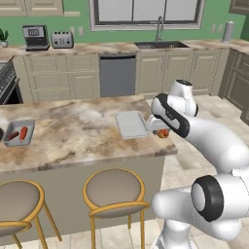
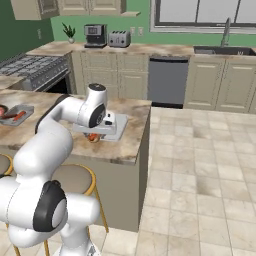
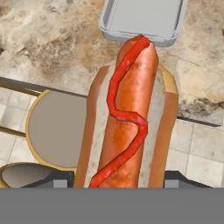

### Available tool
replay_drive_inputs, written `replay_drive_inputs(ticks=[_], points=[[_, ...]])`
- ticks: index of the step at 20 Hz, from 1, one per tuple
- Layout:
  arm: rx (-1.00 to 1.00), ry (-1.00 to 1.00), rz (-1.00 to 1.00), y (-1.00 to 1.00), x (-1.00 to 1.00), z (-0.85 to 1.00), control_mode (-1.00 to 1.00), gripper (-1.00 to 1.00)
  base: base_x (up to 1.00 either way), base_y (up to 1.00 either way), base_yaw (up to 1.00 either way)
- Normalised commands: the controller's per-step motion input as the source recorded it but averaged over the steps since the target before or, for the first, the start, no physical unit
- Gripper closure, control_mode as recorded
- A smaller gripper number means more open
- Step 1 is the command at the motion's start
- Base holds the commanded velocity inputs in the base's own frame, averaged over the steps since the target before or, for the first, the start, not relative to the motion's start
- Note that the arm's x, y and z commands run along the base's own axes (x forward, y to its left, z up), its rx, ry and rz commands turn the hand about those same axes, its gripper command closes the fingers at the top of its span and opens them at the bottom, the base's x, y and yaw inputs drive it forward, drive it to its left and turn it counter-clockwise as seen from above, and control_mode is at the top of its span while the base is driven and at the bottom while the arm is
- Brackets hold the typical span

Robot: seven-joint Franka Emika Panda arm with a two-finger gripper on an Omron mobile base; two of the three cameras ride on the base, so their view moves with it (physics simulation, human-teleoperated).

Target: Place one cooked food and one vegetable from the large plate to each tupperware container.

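Observation:
My gripper [image 3: 118, 179] is shut on a hot dog [image 3: 129, 118], a sausage in a bun with a red ketchup squiggle. The hot dog [image 1: 163, 133] hangs over the counter's near right corner, just beside an empty pale grey tupperware container [image 1: 130, 124]. That container [image 3: 142, 19] lies just beyond the hot dog's far end in the hand view. The second tupperware container [image 1: 19, 132] sits far left on the counter with two reddish foods in it. A sliver of the large plate [image 2: 2, 110] shows at the left edge, next to that container [image 2: 17, 114].
The marble island counter [image 1: 78, 131] ends just right of the gripper. Two round stools [image 1: 115, 190] stand under its near edge. Tiled floor lies to the right, and cabinets, a dishwasher and a sink line the back wall.

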Motion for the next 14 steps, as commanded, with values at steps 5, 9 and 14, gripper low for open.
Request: replay_drive_inputs(ticks=[5, 9, 14], points=[[0.0, 0.0, 0.0, 0.0, 0.0, 0.0, 1.0, 1.0, 0.64, 0.0, 0.01], [0.0, 0.0, 0.0, 0.0, 0.0, 0.0, 1.0, 1.0, 0.85, 0.0, 0.0], [0.0, 0.0, 0.0, 0.0, 0.0, 0.0, 1.0, 1.0, 0.96, 0.0, 0.0]])
